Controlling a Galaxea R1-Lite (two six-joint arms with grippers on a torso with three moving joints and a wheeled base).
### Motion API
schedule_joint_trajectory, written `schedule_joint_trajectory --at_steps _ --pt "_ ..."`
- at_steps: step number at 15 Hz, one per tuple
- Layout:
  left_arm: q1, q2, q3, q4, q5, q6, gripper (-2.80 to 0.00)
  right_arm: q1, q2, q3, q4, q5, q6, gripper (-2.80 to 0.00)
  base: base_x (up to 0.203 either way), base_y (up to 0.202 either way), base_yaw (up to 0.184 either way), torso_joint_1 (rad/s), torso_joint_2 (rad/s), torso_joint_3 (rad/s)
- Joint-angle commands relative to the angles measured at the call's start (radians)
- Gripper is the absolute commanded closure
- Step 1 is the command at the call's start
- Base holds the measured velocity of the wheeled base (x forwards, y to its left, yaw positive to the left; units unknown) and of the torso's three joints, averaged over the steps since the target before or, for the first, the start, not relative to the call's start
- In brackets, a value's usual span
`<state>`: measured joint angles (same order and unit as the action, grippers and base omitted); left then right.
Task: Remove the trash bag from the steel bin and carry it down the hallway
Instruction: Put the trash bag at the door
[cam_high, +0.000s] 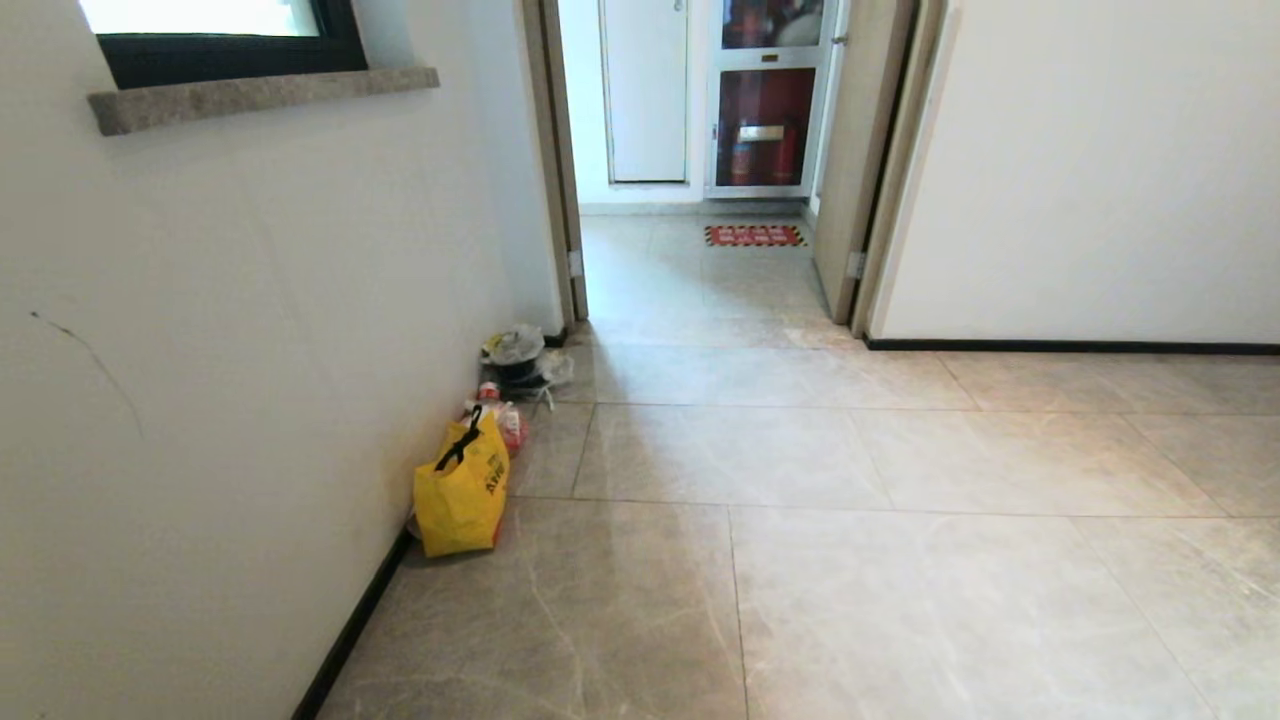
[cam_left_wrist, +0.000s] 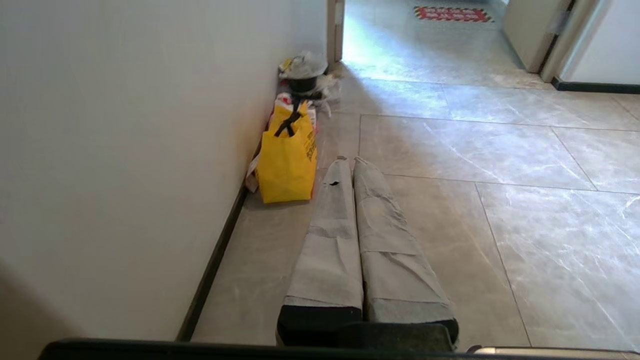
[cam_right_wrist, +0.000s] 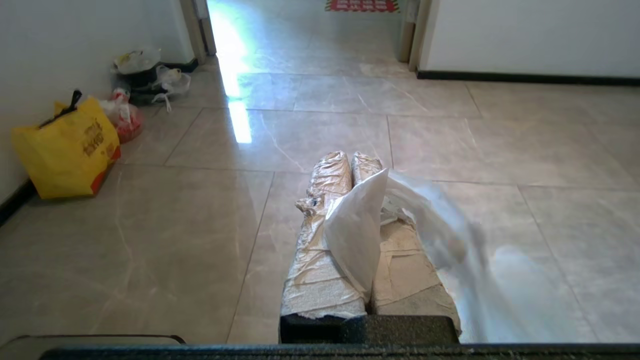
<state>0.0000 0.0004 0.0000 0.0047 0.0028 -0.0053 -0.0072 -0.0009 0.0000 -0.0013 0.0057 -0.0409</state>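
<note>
The right hand (cam_right_wrist: 350, 162) is pinching the white trash bag (cam_right_wrist: 357, 235) between pressed-together fingers, above the hallway (cam_high: 800, 560) floor. The left hand (cam_left_wrist: 348, 161) is pressed together and holding nothing, beside a yellow bag (cam_left_wrist: 287, 160) leaning against the wall

Two long tools, wrapped in tape, on black bases

The left tool (cam_left_wrist: 350, 161) has two long tapering fingers (cam_left_wrist: 330, 240) covered in matt grey tape with wrinkles and seams; one finger has a small dark hole near the tip. Each finger ends in a black block at its base. The right tool (cam_right_wrist: 348, 156) has the same form, but its wrapping is shinier, more crinkled and beige-silver, torn in places, above a black textured base.
</note>
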Motion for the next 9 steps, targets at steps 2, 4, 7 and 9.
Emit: schedule_joint_trajectory --at_steps 2,4,7,9 --pt "0.000 0.000 0.000 0.000 0.000 -0.001 0.00 0.000 0.001 0.000 0.000 0.000 -0.001 0.00 0.189 0.000 0.001 0.003 0.00 0.005" --pt "0.000 0.000 0.000 0.000 0.000 -0.001 0.00 0.000 0.001 0.000 0.000 0.000 -0.001 0.00 0.190 0.000 0.001 0.000 0.00 0.005" --pt "0.000 0.000 0.000 0.000 0.000 -0.001 0.00 0.000 0.001 0.000 0.000 0.000 -0.001 0.00 0.193 0.000 0.000 0.003 0.01 0.000" --pt "0.000 0.000 0.000 0.000 0.000 -0.001 0.00 0.000 0.001 0.000 0.000 0.000 0.000 0.00 0.185 0.000 -0.001 0.003 0.00 0.002"
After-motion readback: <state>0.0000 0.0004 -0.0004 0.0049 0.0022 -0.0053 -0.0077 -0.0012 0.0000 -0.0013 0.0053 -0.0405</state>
